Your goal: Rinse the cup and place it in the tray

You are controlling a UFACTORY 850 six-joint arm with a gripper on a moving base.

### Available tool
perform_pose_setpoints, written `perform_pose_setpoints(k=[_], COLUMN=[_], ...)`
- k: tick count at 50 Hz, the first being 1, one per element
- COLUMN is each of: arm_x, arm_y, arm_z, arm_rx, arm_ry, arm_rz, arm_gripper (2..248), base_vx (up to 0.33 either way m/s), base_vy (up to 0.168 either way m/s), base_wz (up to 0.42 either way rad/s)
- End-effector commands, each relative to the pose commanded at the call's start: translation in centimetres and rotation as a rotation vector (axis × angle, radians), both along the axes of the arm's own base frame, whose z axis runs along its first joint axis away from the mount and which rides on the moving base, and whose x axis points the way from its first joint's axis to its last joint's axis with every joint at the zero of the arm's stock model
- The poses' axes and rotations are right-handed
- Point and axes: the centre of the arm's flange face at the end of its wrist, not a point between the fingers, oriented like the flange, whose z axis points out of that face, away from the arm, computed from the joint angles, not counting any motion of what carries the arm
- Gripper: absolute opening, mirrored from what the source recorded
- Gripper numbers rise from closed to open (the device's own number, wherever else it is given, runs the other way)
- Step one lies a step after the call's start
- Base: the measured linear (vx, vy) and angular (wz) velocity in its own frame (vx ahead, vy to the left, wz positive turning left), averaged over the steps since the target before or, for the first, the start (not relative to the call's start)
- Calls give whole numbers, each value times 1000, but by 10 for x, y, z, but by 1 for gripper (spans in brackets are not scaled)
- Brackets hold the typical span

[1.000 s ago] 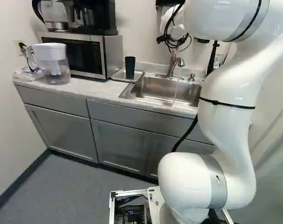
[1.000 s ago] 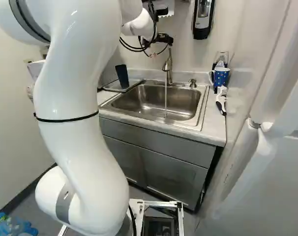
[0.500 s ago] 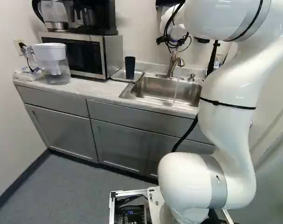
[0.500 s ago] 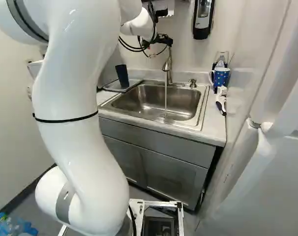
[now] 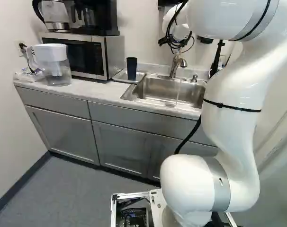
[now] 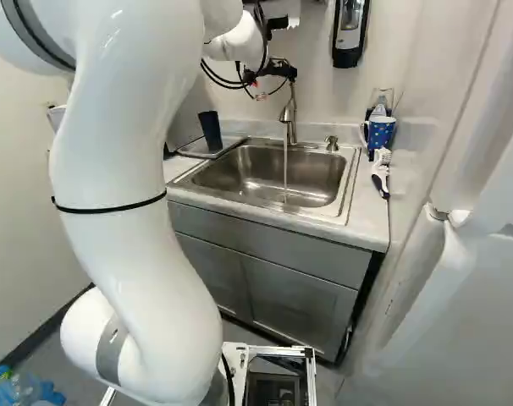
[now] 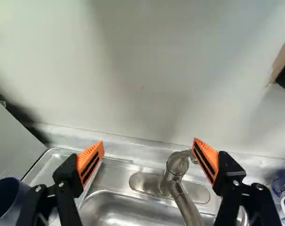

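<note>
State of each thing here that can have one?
Gripper: open, nothing between its fingers
Faucet: running
Cup: upright, mouth up
Tray: holding the cup
Microwave: shut
Cabinet doors: shut
Pitcher: upright, lid on

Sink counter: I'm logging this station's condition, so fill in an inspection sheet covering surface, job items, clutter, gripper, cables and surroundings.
Surface: pale mottled counter with a steel sink set in.
Job items: dark cup upright, mouth up, on the tray beside the sink; faucet running into the sink.
Clutter: filter pitcher; blue spotted mug and white-and-black brush on the sink's other side.
Gripper: open, nothing gripped.
Cables: black loops hang by the arm's wrist; snagging: nothing seen.
Surroundings: microwave beside the tray; wall dispenser.
</note>
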Motion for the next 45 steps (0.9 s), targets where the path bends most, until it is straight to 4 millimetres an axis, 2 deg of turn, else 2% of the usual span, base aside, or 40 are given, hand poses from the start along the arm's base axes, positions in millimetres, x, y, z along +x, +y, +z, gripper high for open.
perform_pose_setpoints(k=[45], arm_x=[-19], arm_y=[7], arm_z=[-3], arm_rx=[10], arm_ry=[59], arm_rz=[6], arm_gripper=[247], base_vx=[0], base_vy=[0], base_wz=[0])
